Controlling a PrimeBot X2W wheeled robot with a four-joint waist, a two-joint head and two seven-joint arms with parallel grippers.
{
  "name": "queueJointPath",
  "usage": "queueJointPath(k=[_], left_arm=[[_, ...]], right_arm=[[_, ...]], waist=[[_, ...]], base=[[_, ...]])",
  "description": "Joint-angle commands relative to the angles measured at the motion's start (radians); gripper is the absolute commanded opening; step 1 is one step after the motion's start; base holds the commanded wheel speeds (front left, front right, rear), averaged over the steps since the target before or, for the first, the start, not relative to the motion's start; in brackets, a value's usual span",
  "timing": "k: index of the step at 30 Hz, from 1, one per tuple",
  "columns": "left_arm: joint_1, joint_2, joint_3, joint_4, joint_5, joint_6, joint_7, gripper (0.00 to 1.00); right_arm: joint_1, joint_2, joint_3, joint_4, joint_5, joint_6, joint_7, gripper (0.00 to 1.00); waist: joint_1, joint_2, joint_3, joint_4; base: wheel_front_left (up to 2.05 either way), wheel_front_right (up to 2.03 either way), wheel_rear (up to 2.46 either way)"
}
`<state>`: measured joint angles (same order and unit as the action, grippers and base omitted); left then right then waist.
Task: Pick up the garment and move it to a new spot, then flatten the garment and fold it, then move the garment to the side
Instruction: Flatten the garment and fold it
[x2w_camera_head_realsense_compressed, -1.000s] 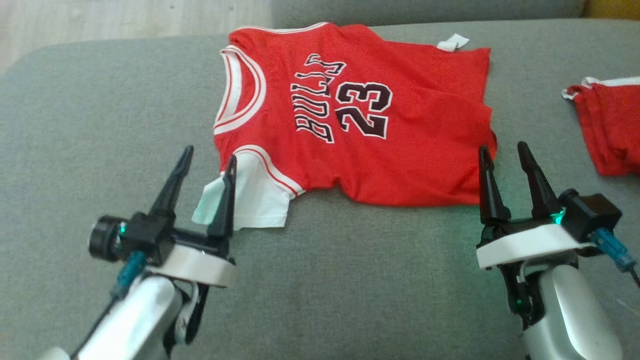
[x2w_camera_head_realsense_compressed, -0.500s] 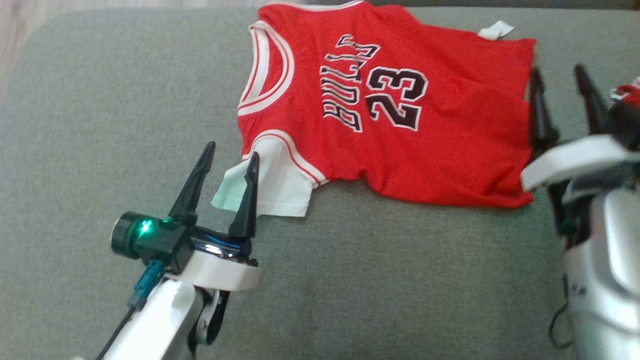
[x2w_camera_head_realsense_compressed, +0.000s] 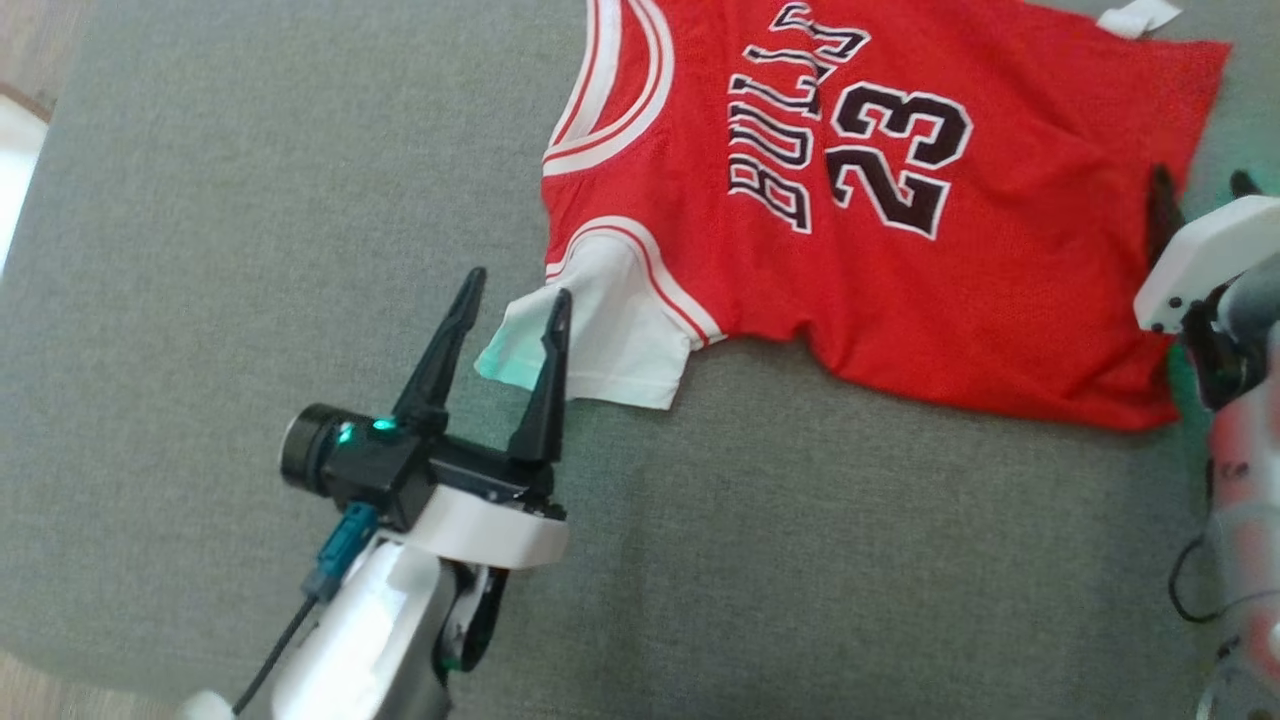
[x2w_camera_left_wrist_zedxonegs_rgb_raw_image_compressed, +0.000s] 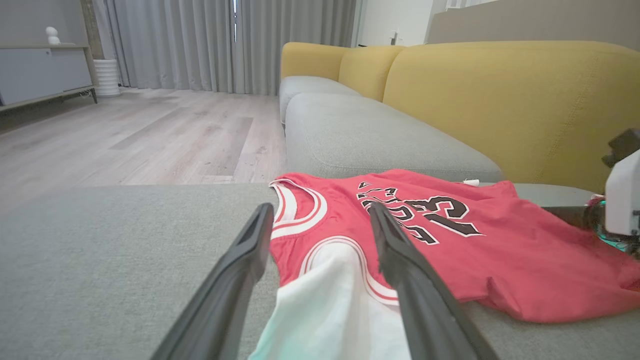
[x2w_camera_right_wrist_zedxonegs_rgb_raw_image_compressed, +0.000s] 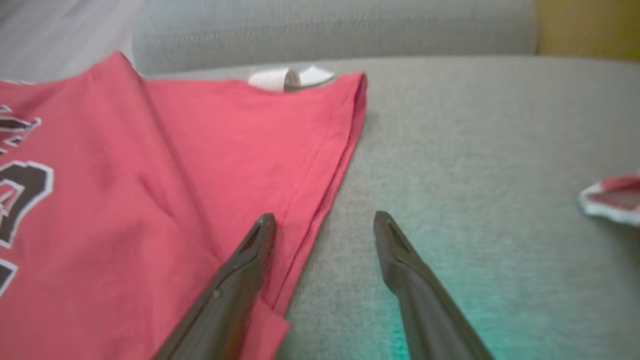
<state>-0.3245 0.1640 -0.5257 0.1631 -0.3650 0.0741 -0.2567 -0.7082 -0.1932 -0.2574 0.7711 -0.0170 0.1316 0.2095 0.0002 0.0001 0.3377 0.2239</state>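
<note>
Red mesh is what you are working with: one jersey (x2w_camera_head_realsense_compressed: 900, 250) lies front-up on the grey sofa cushion (x2w_camera_head_realsense_compressed: 250, 250), toward its far side. Its neck points left and its hem points right. It looks mostly flat, with a few ripples along the near edge.

You appear to be at the grasping stage, either for a lift or for a first fold; I cannot tell which.

- **Left gripper:** the left gripper (x2w_camera_head_realsense_compressed: 518, 284) has its jaws apart. They straddle the near-left corner of the white sleeve (x2w_camera_head_realsense_compressed: 610, 330) without yet pinching it.
- **Right gripper:** the right gripper (x2w_camera_right_wrist_zedxonegs_rgb_raw_image_compressed: 324, 216) also has its jaws apart, set across the hem. One finger is over the red cloth and the other is over bare cushion.

For the next move, you likely need both arms lower, so that each lower finger slides under the edge before closing. Close them evenly, or the jersey may skew.

The count:
- two grippers
- one spread jersey
- one white tag (x2w_camera_head_realsense_compressed: 1138, 17) at its far-right corner
- one separate red-and-white scrap of cloth (x2w_camera_right_wrist_zedxonegs_rgb_raw_image_compressed: 612, 200), lying well apart to the right
</note>
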Motion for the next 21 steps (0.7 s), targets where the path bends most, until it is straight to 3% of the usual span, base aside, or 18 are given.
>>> queueJointPath(k=[1, 6, 7, 21], left_arm=[[-0.042, -0.007, 0.040, -0.021, 0.015, -0.010, -0.005, 1.00], [-0.057, -0.049, 0.056, -0.008, 0.050, -0.042, -0.005, 1.00], [-0.061, -0.061, 0.064, -0.005, 0.060, -0.053, -0.005, 1.00], [-0.065, -0.104, 0.108, -0.006, 0.096, -0.103, -0.005, 1.00]], right_arm=[[-0.046, 0.005, 0.014, -0.004, -0.001, -0.001, 0.010, 1.00], [-0.109, -0.015, 0.033, 0.094, -0.020, -0.001, 0.023, 1.00], [-0.131, -0.028, 0.062, 0.123, -0.023, -0.001, 0.025, 0.00], [-0.369, -0.205, 0.089, 0.164, -0.088, -0.001, -0.122, 0.00]], waist=[[-0.0002, -0.0001, 0.020, 0.014], [-0.0002, -0.0001, 0.049, 0.030], [-0.0002, -0.0001, 0.055, 0.036], [-0.0002, -0.0001, 0.076, 0.088]], base=[[0.00, 0.00, 0.00], [0.00, 0.00, 0.00], [0.00, 0.00, 0.00], [0.00, 0.00, 0.00]])
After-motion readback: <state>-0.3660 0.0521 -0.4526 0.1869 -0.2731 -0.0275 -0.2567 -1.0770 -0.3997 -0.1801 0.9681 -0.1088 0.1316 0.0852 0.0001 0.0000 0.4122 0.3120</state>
